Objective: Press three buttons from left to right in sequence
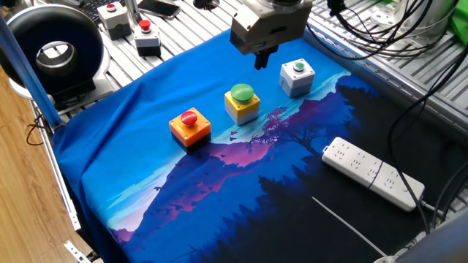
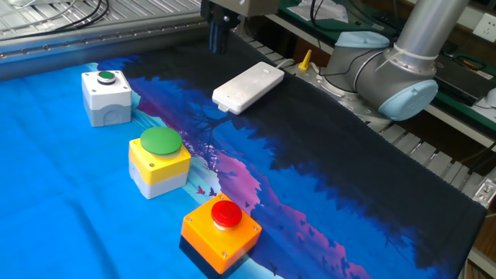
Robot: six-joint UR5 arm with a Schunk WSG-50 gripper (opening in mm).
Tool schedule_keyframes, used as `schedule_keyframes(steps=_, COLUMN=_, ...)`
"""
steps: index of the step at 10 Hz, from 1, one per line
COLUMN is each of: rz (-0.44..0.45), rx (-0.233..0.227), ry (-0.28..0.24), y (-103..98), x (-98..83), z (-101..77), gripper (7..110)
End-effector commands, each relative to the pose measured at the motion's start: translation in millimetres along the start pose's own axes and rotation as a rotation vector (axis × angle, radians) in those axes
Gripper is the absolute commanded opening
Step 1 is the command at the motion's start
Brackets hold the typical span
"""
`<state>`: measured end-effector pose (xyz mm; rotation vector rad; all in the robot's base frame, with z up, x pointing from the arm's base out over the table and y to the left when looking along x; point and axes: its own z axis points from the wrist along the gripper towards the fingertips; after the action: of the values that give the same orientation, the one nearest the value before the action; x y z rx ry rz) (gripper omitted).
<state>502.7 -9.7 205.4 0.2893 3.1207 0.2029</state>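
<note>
Pincer (image 1: 260, 61) up in the air above the 3 buttons, touching nothing; grip nearly closed; orange box (image 1: 190, 127), yellow box (image 1: 242, 103), grey-white box (image 1: 297, 77) in a diagonal row on the blue-covered counter (image 1: 131, 139).

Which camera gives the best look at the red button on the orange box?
The other fixed view: the orange box sits nearest that camera, its red cap large and clear. One fixed view shows it too, unobstructed but smaller.
</note>
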Motion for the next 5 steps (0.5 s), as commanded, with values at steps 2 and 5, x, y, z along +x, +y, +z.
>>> schedule_keyframes(steps=2, rz=0.089, rx=0.041, ry=0.038, y=-10.0, x=9.9, z=-1.8, gripper=7)
schedule_keyframes(steps=5, rz=0.044, rx=0.109, ry=-0.022, y=-46.5, x=-21.4, z=-0.8, gripper=7)
